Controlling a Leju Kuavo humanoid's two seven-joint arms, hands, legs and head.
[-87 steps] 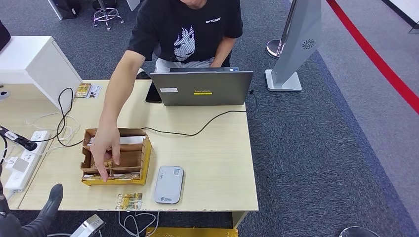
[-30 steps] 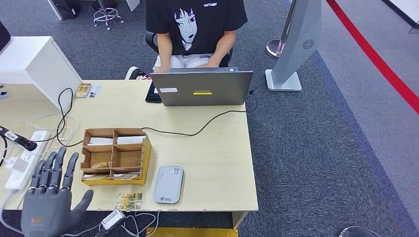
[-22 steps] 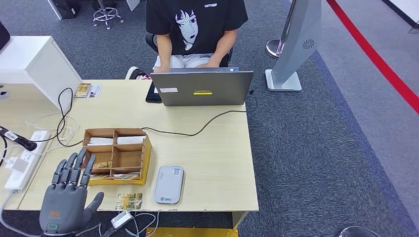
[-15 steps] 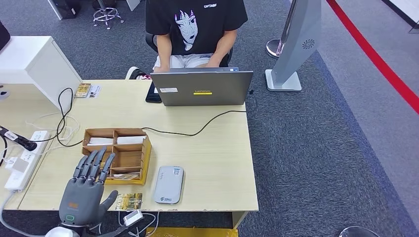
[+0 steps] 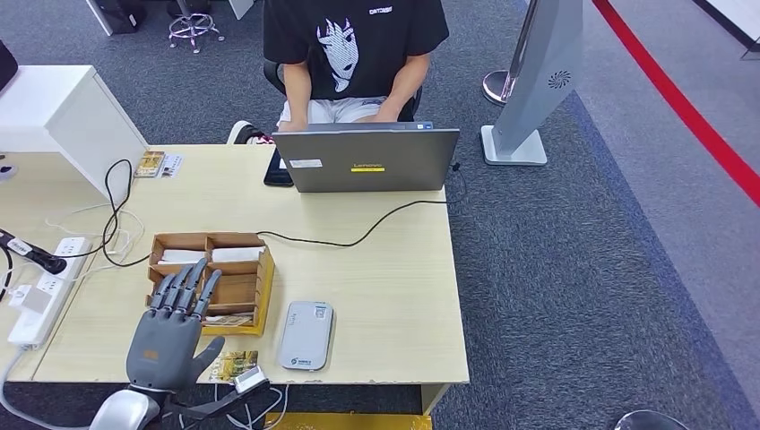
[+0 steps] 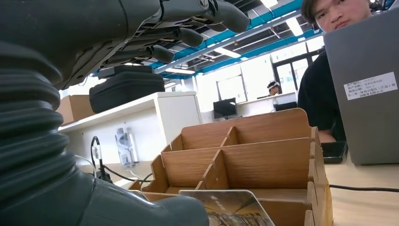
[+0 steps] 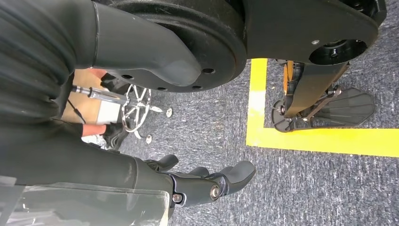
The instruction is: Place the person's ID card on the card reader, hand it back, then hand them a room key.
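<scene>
From the head view, the left hand [image 5: 168, 336] hovers flat with its fingers spread and nothing in them, fingertips over the near edge of the cardboard organizer [image 5: 240, 269] on the worktop [image 5: 385, 296]. One card [image 5: 235, 365] lies on the worktop just beside the thumb, at the near edge. One grey card reader [image 5: 306, 334] lies a little farther out on the thumb side, apart from the hand. One closed-back laptop [image 5: 366, 159] stands well beyond the fingertips, with one person [image 5: 354, 49] seated behind it. In the left wrist view, the left hand [image 6: 94, 61] reaches with fingers apart above the organizer [image 6: 263, 160], and one card [image 6: 235, 212] leans just beyond the thumb, in front of the dividers. In the right wrist view, the right hand [image 7: 197, 181] hangs over grey carpet [image 7: 226, 117] with fingers loosely curled, holding nothing.
</scene>
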